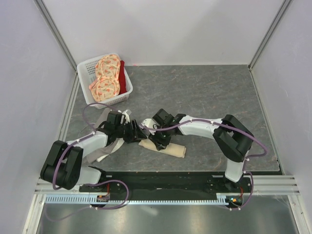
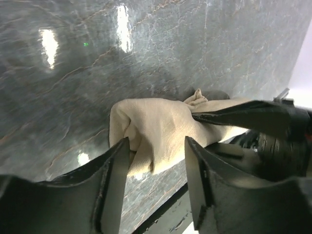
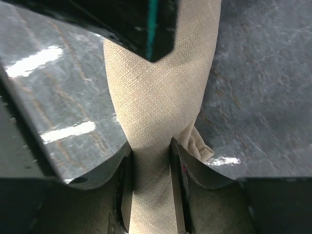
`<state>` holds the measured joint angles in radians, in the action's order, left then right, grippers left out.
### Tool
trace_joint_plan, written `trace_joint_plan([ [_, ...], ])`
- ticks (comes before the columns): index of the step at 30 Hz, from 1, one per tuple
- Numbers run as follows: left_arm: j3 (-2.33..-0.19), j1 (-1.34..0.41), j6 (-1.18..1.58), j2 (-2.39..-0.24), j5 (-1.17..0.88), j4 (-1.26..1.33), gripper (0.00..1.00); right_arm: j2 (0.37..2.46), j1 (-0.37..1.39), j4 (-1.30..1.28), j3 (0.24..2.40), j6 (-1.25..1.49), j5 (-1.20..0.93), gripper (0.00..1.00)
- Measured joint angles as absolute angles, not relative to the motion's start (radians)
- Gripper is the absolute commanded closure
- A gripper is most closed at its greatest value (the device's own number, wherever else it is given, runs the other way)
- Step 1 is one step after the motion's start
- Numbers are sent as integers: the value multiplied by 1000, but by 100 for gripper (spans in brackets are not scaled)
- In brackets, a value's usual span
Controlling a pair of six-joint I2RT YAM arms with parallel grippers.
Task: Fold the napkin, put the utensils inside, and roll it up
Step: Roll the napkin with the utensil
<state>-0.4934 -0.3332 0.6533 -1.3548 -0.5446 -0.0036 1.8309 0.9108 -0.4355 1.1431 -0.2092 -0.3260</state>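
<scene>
front-centre on the table (image 1: 209,92), just ahead of my arm bases, lies the napkin (image 1: 170,150), rolled into a short log. long axis runs left-right in the top view, right end angled a bit toward me, left end pointing at my left gripper (image 2: 156,168). that gripper's jaws stand apart, open, one finger (image 2: 114,180) on each side of the roll's rumpled end; can't tell if they touch the fabric. my right gripper (image 3: 150,156) is clamped on the napkin partway along, fabric pinched narrow between the two fingers and flaring wider beyond them.

hidden stuff: the inside of the roll is not visible in any view. from above, the right gripper covers part of the roll's middle and both the left end and the right part show. right wrist view: a dark block (image 3: 141,24) with a teal streak is cut off at the top and covers the roll's far part; can't tell what it is. left wrist view: the roll's other end sits behind the right gripper. grey-white cloth (image 1: 108,152) is mostly under my left arm. basket (image 1: 84,68) is far left, well apart.
</scene>
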Motion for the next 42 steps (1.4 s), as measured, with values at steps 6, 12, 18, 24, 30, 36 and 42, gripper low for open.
trace_joint_plan([
  [6, -485, -333, 631, -1262, -487, -55, 42, 1915, 807, -504, 1209, -203, -589, 61],
  [12, -453, -334, 619, -1219, -473, -73, 42, 2027, 724, -583, 1254, -193, -860, 61],
  [18, -418, -336, 617, -1190, -495, -46, 42, 2119, 683, -656, 1268, -187, -1041, 60],
  [24, -413, -345, 617, -1211, -542, 15, 43, 2167, 669, -695, 1274, -187, -1122, 61],
  [30, -399, -374, 617, -1238, -582, 60, 48, 2192, 651, -706, 1281, -186, -1160, 61],
  [36, -399, -395, 619, -1279, -606, 90, 86, 2213, 641, -727, 1293, -180, -1182, 59],
  [42, -400, -395, 621, -1359, -635, 130, 98, 2202, 634, -740, 1296, -135, -1180, 35],
])
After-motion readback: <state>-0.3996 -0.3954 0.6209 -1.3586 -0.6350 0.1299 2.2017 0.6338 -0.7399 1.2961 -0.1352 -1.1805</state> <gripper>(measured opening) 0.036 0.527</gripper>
